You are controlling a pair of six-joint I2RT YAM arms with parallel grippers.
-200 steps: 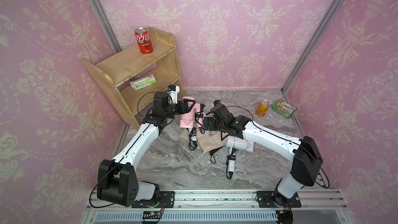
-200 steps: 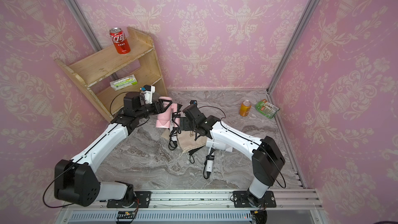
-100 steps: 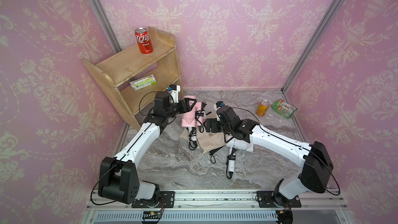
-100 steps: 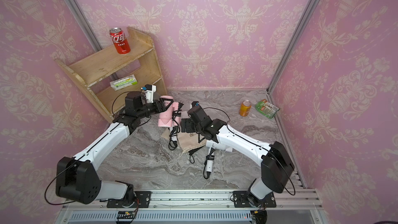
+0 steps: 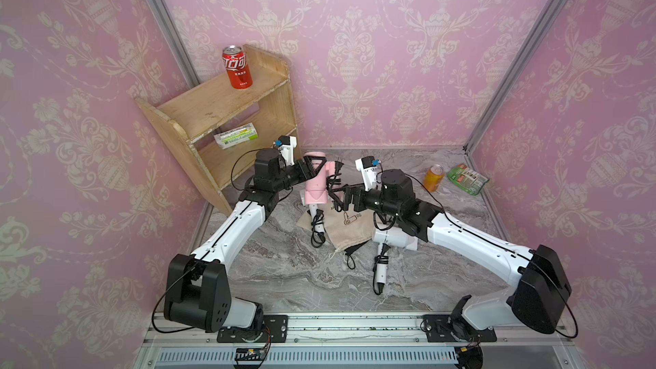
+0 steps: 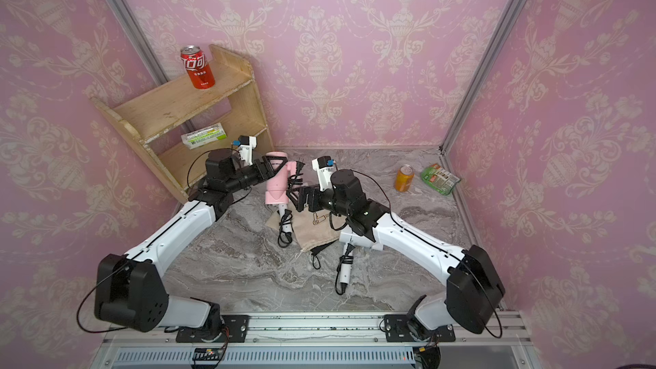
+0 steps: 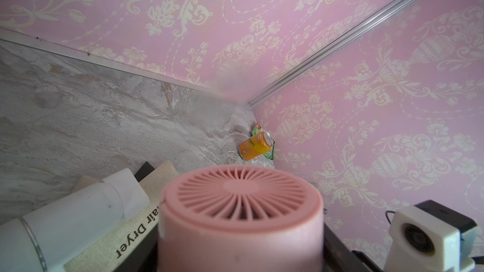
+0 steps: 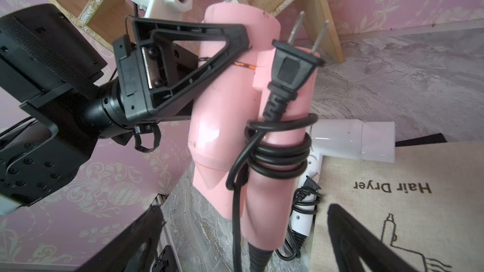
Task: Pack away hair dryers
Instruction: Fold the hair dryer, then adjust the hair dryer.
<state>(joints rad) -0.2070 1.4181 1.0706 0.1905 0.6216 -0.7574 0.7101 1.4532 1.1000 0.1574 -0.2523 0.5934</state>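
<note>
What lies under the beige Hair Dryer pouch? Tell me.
A black fabric corner pokes out from under the near edge of the beige pouch. How far it extends, and anything else beneath, is covered.

A hair dryer [image 5: 394, 237] lies just right of the pouch [image 5: 349, 223]; a can [image 5: 237, 67] stands atop the shelf [image 5: 213, 108].

**Right arm swings out, jaws spread**

In both top views the right arm [image 5: 475, 246] has swung its elbow out toward 4 o'clock, and its wrist has drawn back toward 3 o'clock. The right gripper [image 5: 335, 199] has spread its jaws wider. The pink dryer [image 5: 317, 186], clamped in the left gripper [image 5: 319, 168], has edged toward 1 o'clock.
</note>
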